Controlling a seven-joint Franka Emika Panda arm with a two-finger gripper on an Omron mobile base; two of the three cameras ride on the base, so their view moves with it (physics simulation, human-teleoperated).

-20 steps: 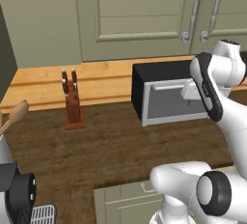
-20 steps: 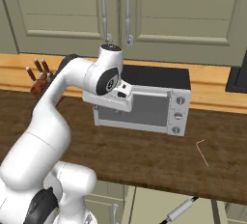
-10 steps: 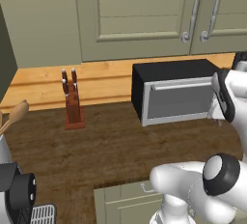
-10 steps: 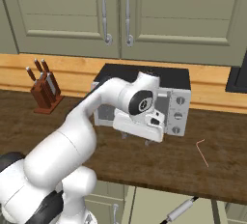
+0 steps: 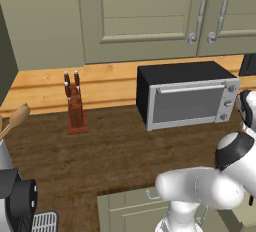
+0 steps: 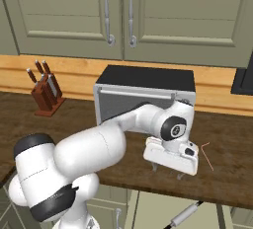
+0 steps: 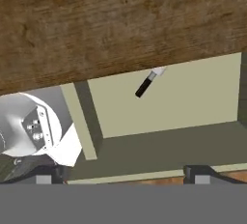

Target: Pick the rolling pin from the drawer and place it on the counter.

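The drawer [image 7: 193,92] stands pulled out below the counter's front edge, its pale floor showing. In it lies the rolling pin [image 7: 146,84], its dark end toward me and its pale middle running under the overhang of the counter [image 7: 120,20]. From the right base view the rolling pin [image 6: 185,215] lies slantwise in the drawer [image 6: 153,208]. My gripper [image 6: 168,171] points down over the front edge of the dark brown counter [image 6: 232,169], above and left of the pin. In the hand view my gripper [image 7: 123,175] is open and empty, well apart from the pin.
A black and silver toaster oven [image 6: 146,92] stands on the counter right behind my arm. A knife block [image 5: 75,106] stands to the left, and a wooden spoon [image 5: 15,118] pokes in at the far left. Cupboard doors [image 6: 118,11] hang above. A thin pink mark [image 6: 206,154] lies on the counter.
My arm has swung from in front of the toaster oven down and right to the counter's front edge. The gripper now faces down over the open drawer.
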